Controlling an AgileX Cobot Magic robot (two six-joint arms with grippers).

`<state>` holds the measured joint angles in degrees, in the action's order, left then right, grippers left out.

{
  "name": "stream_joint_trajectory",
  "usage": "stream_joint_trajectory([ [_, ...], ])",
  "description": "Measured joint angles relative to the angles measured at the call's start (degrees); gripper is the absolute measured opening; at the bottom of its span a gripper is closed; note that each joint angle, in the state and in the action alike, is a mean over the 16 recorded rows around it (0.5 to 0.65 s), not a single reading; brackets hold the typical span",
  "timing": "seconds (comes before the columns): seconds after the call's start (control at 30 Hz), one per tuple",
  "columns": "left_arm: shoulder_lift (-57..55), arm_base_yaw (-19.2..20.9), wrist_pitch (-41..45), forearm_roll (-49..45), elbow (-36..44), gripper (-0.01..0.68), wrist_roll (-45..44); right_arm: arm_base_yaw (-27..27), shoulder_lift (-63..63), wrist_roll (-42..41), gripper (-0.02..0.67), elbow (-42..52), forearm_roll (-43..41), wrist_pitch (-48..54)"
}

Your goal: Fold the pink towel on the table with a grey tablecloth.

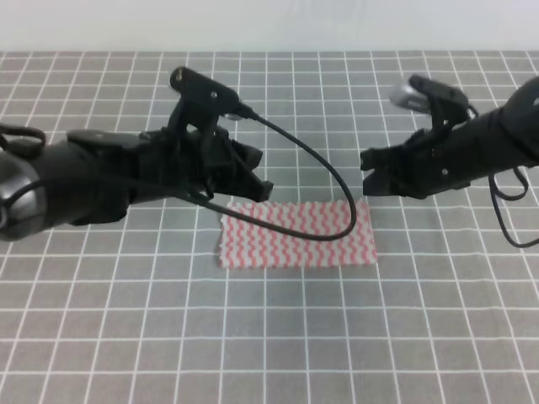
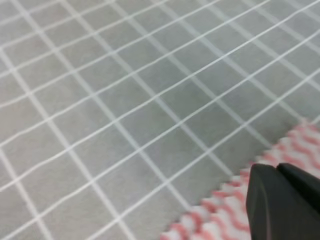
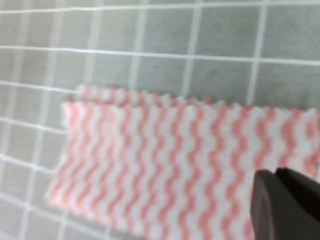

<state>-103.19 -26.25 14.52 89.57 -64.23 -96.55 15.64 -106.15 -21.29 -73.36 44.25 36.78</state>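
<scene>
Lying folded into a wide strip near the middle of the table with a grey tablecloth, the pink towel shows a second layer peeking past one long edge in the right wrist view. The left gripper hangs just above the towel's far left corner, the right gripper just above its far right corner. Whether either pair of jaws is apart or together cannot be told; neither visibly touches the cloth.
</scene>
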Motion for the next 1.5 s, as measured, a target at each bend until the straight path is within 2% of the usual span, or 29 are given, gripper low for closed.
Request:
stream_joint_trajectory([
  [0.27, 0.35, -0.02, 6.17, -18.06, 0.00, -0.004, 20.98, 2.88, 1.53, -0.20, -0.015, 0.28, -0.27, 1.75],
  [0.47, -2.90, -0.04, 9.84, -27.54, 0.00, -0.004, 31.26, 5.31, -0.96, -0.15, -0.015, 0.30, -0.31, 1.18],
  [0.83, -6.66, -0.04, 10.62, -31.94, -0.07, -0.004, 36.16, 6.15, -5.60, -0.11, -0.015, 0.29, -0.48, 0.47],
  [1.1, -4.83, 0.21, 11.16, -33.25, -0.13, -0.004, 37.63, 5.42, -5.29, 0.08, -0.015, 0.26, -0.81, 1.32],
  [1.5, -0.57, 3.87, 16.16, -38.35, -0.09, -0.004, 42.72, 4.80, -3.61, 6.85, -0.015, 0.23, -9.10, 2.58],
])
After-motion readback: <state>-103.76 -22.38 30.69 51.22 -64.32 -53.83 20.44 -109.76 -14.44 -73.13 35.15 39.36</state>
